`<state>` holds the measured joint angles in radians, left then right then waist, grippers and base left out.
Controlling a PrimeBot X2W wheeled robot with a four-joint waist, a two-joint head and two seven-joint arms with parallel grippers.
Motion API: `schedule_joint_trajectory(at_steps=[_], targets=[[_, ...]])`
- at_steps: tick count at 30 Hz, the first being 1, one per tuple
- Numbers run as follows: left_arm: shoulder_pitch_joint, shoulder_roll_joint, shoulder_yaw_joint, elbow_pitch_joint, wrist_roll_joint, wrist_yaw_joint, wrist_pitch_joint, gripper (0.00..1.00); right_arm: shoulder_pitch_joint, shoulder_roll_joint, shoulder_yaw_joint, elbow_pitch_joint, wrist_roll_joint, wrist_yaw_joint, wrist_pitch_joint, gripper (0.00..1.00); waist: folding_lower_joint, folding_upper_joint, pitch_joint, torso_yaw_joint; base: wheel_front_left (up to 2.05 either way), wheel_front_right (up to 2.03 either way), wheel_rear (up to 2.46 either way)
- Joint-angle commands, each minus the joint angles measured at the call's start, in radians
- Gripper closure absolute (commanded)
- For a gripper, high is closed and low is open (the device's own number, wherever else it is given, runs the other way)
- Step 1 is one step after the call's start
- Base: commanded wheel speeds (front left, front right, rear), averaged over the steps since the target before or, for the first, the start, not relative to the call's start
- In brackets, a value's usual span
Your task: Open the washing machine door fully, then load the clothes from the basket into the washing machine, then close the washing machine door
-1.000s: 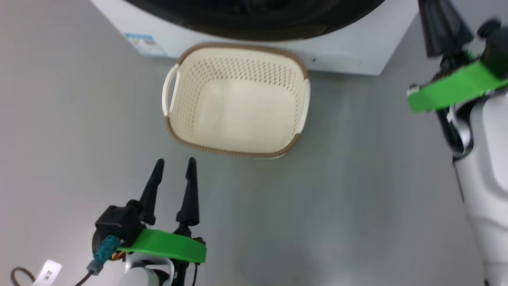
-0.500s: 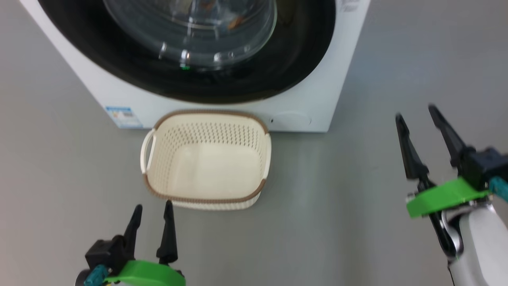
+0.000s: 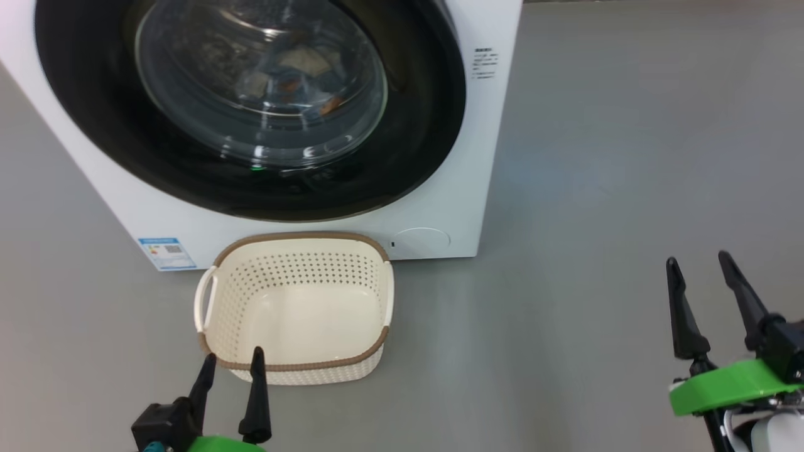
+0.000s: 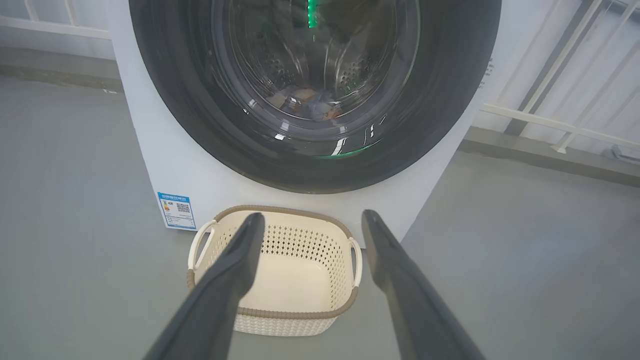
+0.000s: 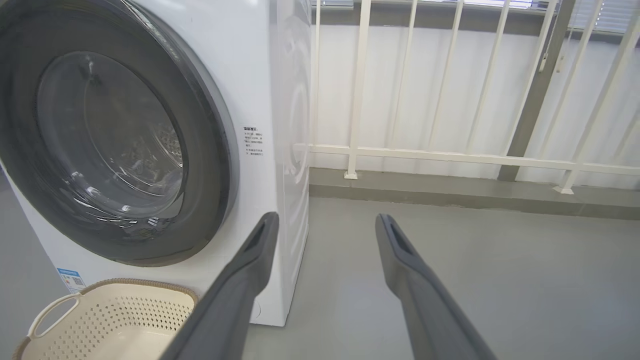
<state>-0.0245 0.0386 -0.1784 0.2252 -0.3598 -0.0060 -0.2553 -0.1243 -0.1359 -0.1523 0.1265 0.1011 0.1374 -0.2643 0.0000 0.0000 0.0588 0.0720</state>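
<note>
Since everything's parked on it, floor (image 3: 597,188): plain grey.
Washing machine (image 3: 487,157): big white front-loader at the top left of the head view. White railing (image 5: 450,157) runs behind it in the right wrist view.
Washing machine door (image 3: 260,100): glossy black ring with the bulgy glass porthole, shut flat against the front.
Basket (image 3: 301,237): cream, holey sides, brown rim. It's on the floor right up against the machine's front, below the door, with its bare bottom showing.
Right claw (image 3: 697,257): lower right of the head view, well off to the right of the machine. Fingers spread wide, gripping nothing.
Left claw (image 3: 233,354): lower left, tips by the basket's near rim, can't tell if they touch it. Also wide, holding nothing.
Clothes (image 3: 295,72): inside the drum, seen through the glass as a bluish lump with orange bits and a pale patch. Too blurry for more.
Sticker (image 3: 166,251): little blue label on the machine's lower left corner, near the basket's handle.
</note>
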Motion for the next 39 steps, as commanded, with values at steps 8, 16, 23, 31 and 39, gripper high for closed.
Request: schedule_joint_trajectory(at_steps=[8, 16, 23, 31, 39], targets=[[-0.006, 0.012, 0.069, -0.008, 0.032, 0.001, -0.006, 0.00, 0.082, 0.043, -0.035, -0.032, -0.032, -0.007, 0.003, 0.00, 0.0000, 0.0000, -0.030, -0.049, 0.00, 0.00, 0.00], [0.015, 0.012, 0.087, -0.008, 0.042, 0.001, -0.006, 0.00, 0.123, 0.065, -0.055, -0.036, -0.045, -0.007, 0.003, 0.00, 0.0000, 0.0000, -0.054, -0.056, 0.00, 0.00, 0.00], [0.022, 0.012, 0.101, -0.015, 0.045, -0.002, -0.006, 0.00, 0.136, 0.076, -0.063, -0.041, -0.054, -0.007, 0.003, 0.00, 0.0000, 0.0000, -0.066, -0.049, 0.00, 0.00, 0.00], [0.023, 0.012, 0.104, -0.024, 0.055, -0.012, -0.006, 0.00, 0.149, 0.084, -0.068, -0.018, -0.055, -0.007, 0.003, 0.00, 0.0000, 0.0000, -0.074, -0.027, 0.00, 0.00, 0.00], [0.040, 0.012, 0.107, -0.026, 0.067, -0.010, -0.006, 0.00, 0.149, 0.085, -0.066, -0.005, -0.063, -0.007, 0.003, 0.00, 0.0000, 0.0000, -0.077, -0.014, 0.00, 0.00, 0.00]])
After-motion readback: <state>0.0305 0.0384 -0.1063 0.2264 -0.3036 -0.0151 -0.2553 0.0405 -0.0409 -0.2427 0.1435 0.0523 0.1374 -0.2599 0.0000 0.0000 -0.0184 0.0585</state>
